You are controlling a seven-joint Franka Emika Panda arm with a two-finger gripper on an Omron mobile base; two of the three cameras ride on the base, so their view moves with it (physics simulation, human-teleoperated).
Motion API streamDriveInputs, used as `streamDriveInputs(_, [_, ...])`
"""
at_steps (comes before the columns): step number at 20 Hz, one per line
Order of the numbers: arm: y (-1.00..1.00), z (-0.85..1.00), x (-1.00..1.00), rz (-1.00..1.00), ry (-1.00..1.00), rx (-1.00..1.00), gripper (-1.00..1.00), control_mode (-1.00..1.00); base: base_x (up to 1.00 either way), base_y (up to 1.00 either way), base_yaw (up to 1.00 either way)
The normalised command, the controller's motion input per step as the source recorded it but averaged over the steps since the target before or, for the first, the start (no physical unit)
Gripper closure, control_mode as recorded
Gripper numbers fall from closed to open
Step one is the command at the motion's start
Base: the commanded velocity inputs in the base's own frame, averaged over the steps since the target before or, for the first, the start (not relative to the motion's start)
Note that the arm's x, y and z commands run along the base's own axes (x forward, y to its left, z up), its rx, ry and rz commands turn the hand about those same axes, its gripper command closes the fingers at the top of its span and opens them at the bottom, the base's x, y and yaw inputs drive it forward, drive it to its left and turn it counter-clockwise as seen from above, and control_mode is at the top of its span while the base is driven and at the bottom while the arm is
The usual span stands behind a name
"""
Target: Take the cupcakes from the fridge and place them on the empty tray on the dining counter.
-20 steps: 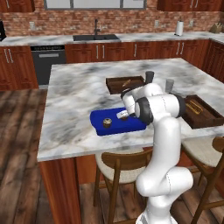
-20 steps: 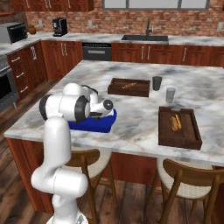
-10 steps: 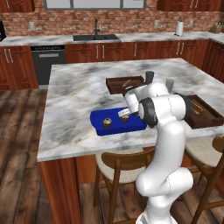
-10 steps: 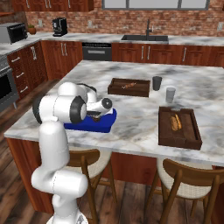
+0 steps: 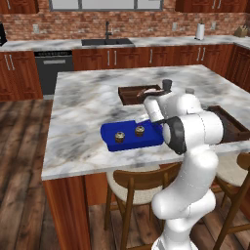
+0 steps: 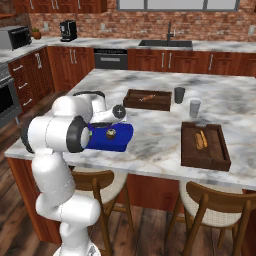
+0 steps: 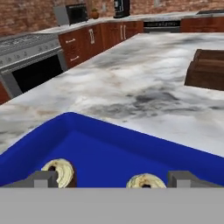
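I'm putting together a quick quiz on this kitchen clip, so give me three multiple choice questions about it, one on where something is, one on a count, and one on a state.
1. Where does the blue tray sit?
A. on the wall counter by the sink
B. on the dining counter
C. on the floor

2. How many cupcakes lie in the blue tray?
A. none
B. two
C. four

3. How is the hand right now?
A. open, fingers apart above the tray
B. shut on a cupcake
C. shut on a cup

Answers: 1 B, the tray rests on the marble island top. 2 B, the left base view shows two side by side. 3 A, the hand view shows both fingers spread wide with nothing clamped.
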Motion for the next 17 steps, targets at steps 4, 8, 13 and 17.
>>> streamDriveInputs(4, [-0.26,1.0,-0.82,0.0,0.0,-0.01,-1.0,-1.0,0.0,0.0,0.0])
streamDriveInputs(8, [-0.45,1.0,-0.98,0.0,0.0,-0.01,-1.0,-1.0,0.0,0.0,0.0])
streamDriveInputs(13, [-0.59,1.0,-1.0,0.0,0.0,-0.02,-1.0,-1.0,0.0,0.0,0.0])
streamDriveInputs(17, [-0.69,1.0,-0.97,0.0,0.0,-0.01,-1.0,-1.0,0.0,0.0,0.0])
